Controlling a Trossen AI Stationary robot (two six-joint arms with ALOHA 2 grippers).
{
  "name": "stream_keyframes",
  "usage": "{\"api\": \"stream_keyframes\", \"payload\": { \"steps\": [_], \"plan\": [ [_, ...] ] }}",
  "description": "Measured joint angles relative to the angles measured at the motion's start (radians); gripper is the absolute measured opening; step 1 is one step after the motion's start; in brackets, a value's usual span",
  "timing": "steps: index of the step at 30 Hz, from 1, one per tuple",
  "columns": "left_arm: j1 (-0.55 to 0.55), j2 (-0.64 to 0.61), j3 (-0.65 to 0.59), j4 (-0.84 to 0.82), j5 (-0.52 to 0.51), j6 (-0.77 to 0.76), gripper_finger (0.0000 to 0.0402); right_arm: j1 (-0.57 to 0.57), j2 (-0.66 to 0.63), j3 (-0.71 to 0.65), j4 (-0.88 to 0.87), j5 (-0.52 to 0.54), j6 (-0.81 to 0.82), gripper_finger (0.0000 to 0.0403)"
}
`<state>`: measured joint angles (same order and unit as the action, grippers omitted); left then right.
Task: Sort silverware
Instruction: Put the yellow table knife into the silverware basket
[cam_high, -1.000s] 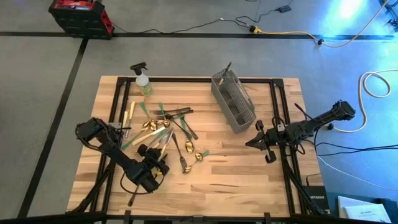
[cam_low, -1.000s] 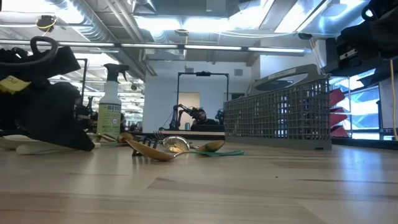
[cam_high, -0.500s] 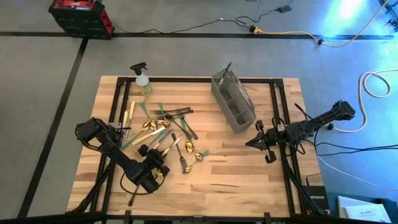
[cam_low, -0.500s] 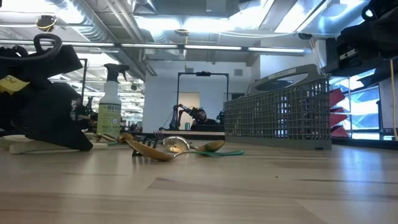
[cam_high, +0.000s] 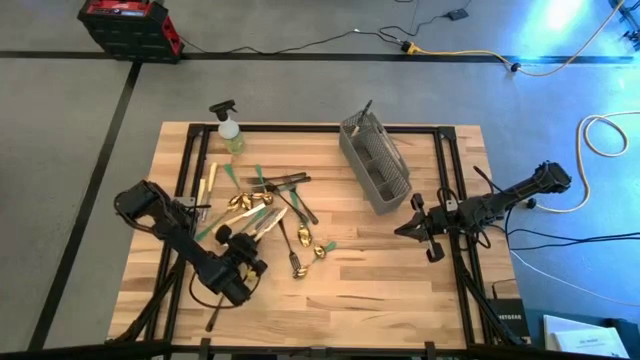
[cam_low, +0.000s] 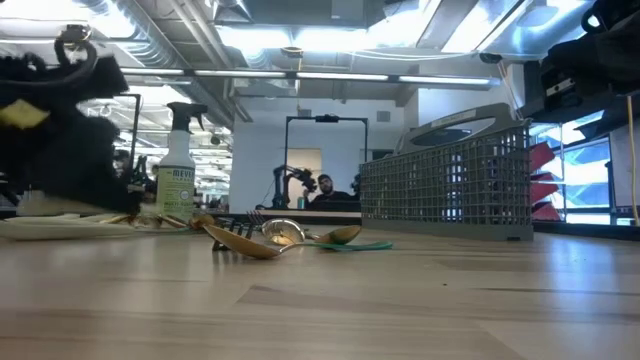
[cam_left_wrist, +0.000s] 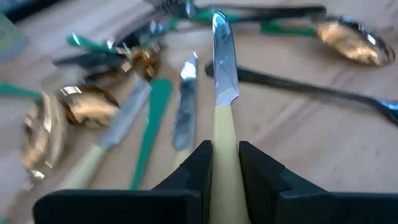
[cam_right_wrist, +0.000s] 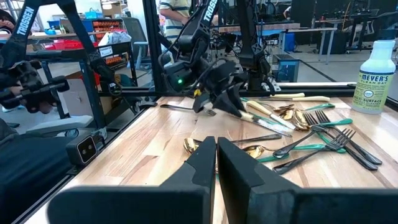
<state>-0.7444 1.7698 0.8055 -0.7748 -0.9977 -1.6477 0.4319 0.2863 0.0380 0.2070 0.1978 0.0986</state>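
The silverware lies in a loose pile on the table's left half: gold spoons, some green-handled, dark forks and other dark pieces. My left gripper is at the pile's near edge, shut on a cream-handled knife. In the right wrist view the left gripper shows with the knife slanting down from it. The grey mesh caddy stands at the far middle. My right gripper waits shut near the table's right side, touching nothing; its shut fingers point toward the pile. My left gripper pinches the knife's cream handle between its two fingers. The fingers come slanting down from the table's near left and lie along the knife. The silver blade sticks out ahead of them over the pile. Whether its tip touches anything I cannot tell.
A spray bottle stands at the far left corner. Two more cream-handled pieces lie left of the pile. Bare wood stretches along the near side between the arms. Black frame rails run along the table's sides.
My left gripper has risen from the table at the pile's near edge, and its arm has drawn a little toward the left edge. The rest of the pile stays where it was.
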Motion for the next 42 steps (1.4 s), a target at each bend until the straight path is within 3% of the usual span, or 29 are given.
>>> {"api": "stream_keyframes", "payload": {
  "steps": [7,15,21,25,32,42],
  "plan": [
    [0.036,-0.095,0.000,-0.010,-0.249,0.017,0.0048,0.000,0.000,0.000,0.000,0.000,-0.002,0.0000],
    [0.171,-0.190,0.002,-0.002,-0.565,0.138,0.0048,0.000,0.000,0.000,-0.008,0.000,-0.019,0.0000],
    [0.361,-0.232,0.008,0.080,-0.574,0.106,0.0048,0.000,0.000,0.000,-0.009,0.000,-0.026,0.0000],
    [0.417,-0.231,0.008,0.187,-0.575,0.217,0.0048,0.000,0.000,0.000,-0.023,0.000,-0.026,0.0000],
    [0.450,-0.231,0.008,0.294,-0.574,0.331,0.0048,0.000,0.000,0.000,-0.033,0.000,-0.026,0.0000],
    [0.443,-0.231,0.008,0.301,-0.574,0.453,0.0048,0.000,0.000,0.000,-0.033,0.000,-0.026,0.0000]
  ]
}}
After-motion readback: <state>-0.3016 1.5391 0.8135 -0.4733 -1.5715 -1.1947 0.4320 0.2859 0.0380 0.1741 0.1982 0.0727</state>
